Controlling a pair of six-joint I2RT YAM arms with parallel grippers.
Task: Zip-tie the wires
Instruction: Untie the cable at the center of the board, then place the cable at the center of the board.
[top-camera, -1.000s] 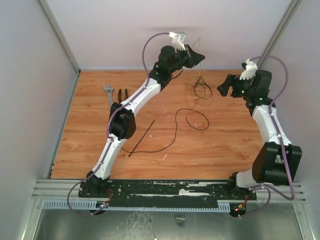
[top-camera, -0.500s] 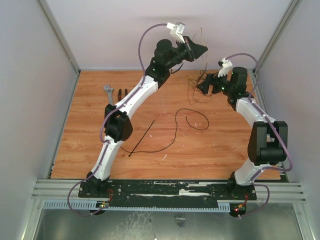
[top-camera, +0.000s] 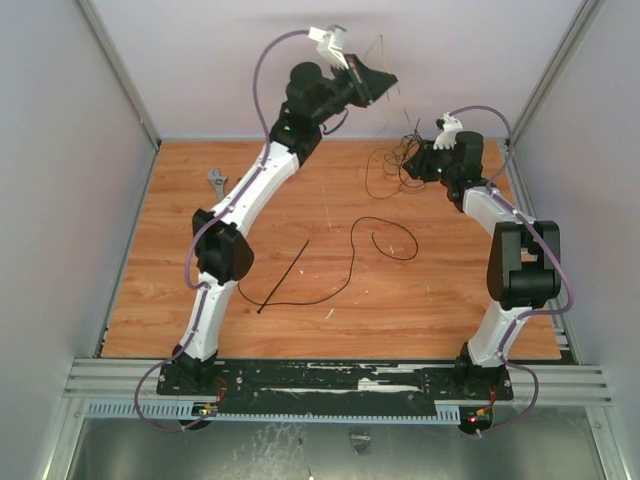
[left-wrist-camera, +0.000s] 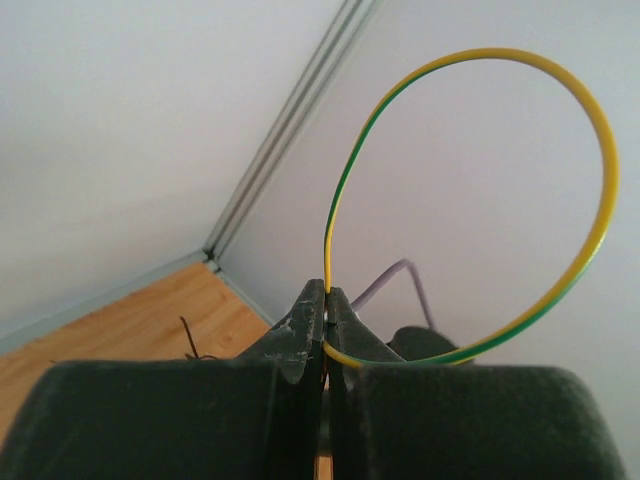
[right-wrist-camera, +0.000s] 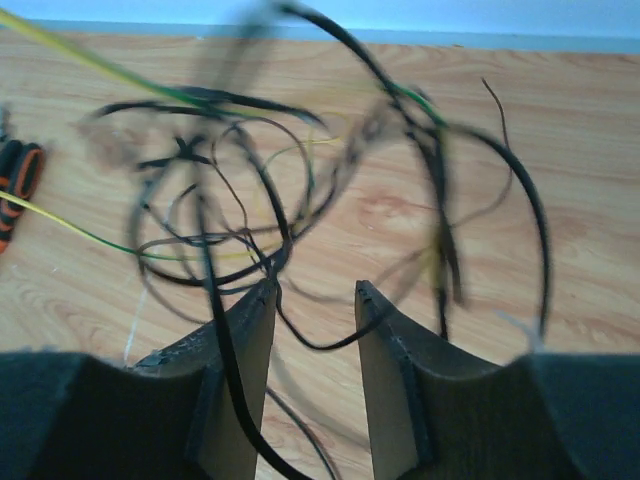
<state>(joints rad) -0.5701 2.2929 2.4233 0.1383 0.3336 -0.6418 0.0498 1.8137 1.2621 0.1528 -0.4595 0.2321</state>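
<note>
Wooden table (top-camera: 450, 290) fills the floor of a cell with white walls. The right gripper (right-wrist-camera: 315, 290) has its jaws about half apart. Several black strands of the wires (right-wrist-camera: 250, 180) cross the gap, and none looks pinched. The tangle lies directly ahead of these fingers, at the far right of the table.

The left gripper (left-wrist-camera: 326, 300) is closed tight on one yellow-green strand (left-wrist-camera: 590, 130), which curls in a loop in front of it. This gripper is high near the back wall, up and to the left of the tangle.

The zip tie (top-camera: 283, 278) lies flat on the left arm's side, well apart from both grippers, with its long axis running from near-left to far-right. I judge that the right jaws must first close on the bundle.
</note>
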